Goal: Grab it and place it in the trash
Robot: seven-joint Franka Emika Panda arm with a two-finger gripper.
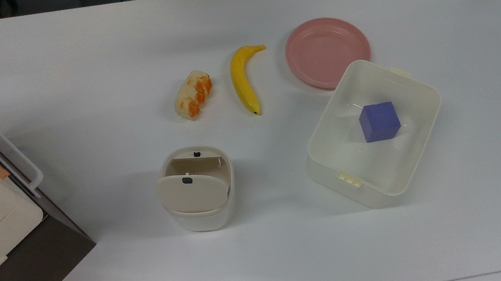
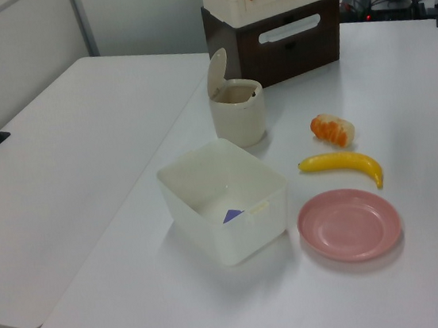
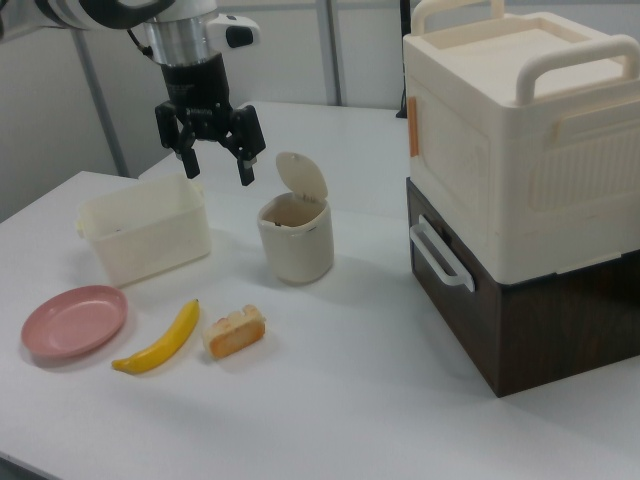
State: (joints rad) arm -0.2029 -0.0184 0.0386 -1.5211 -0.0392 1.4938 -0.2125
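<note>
Claw (image 3: 213,160): hanging high with fingers spread, holding nothing, above the tub (image 3: 145,240) in the right view. Bench (image 1: 81,61): carrying all items. Trash (image 1: 197,189): standing near the middle, lid tipped open. Paper ball: not lying anywhere on the bench, so probably inside the trash. Risk: grabbing the food piece (image 1: 193,95) by mistake. Writing: none readable.

A wide, matte white bench (image 1: 81,61) under even light meets a second white table (image 2: 53,176) on the left view's left, with pale grey wall panels (image 2: 20,44) behind.
</note>
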